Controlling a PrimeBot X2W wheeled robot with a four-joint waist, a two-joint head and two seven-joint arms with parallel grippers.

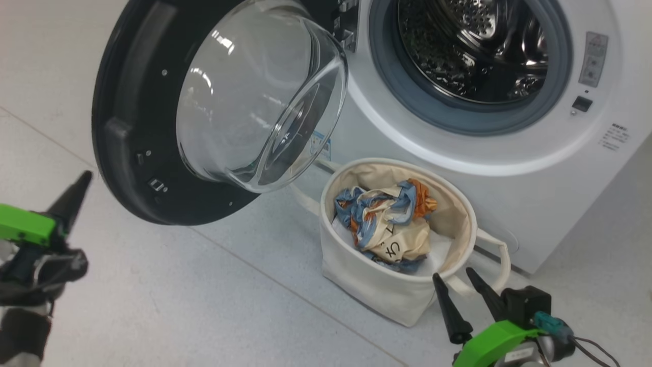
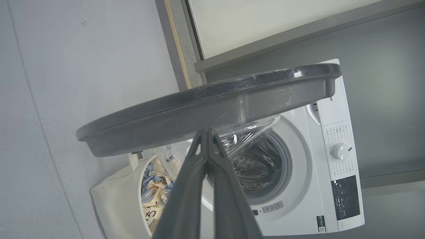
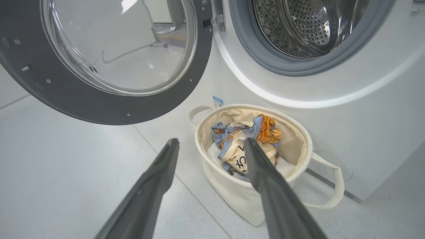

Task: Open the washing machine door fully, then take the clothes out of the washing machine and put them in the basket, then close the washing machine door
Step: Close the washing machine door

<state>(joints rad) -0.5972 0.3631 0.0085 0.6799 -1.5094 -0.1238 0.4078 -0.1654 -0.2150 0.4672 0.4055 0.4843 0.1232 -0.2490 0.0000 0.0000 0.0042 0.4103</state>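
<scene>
The washing machine door (image 1: pixel 132 127) stands swung open to the left, its glass dome facing me. The washing machine (image 1: pixel 509 153) shows bare steel in the part of its drum (image 1: pixel 473 46) that I can see. On the floor in front stands the basket (image 1: pixel 356 275), with the blue, orange and cream clothes (image 1: pixel 392 224) crumpled inside. My left gripper (image 1: pixel 84 178) is shut on nothing, its tip close beside the door's outer rim (image 2: pixel 206 103); I cannot tell if they touch. My right gripper (image 1: pixel 453 275) is open at the basket's near rim (image 3: pixel 298 132), above the floor.
Pale tiled floor (image 1: pixel 204 306) stretches left of and in front of the basket. The open door overhangs the floor at the left. A basket handle (image 1: pixel 501 255) loops out toward the machine. A grey wall and a door frame (image 2: pixel 176 43) stand behind the machine.
</scene>
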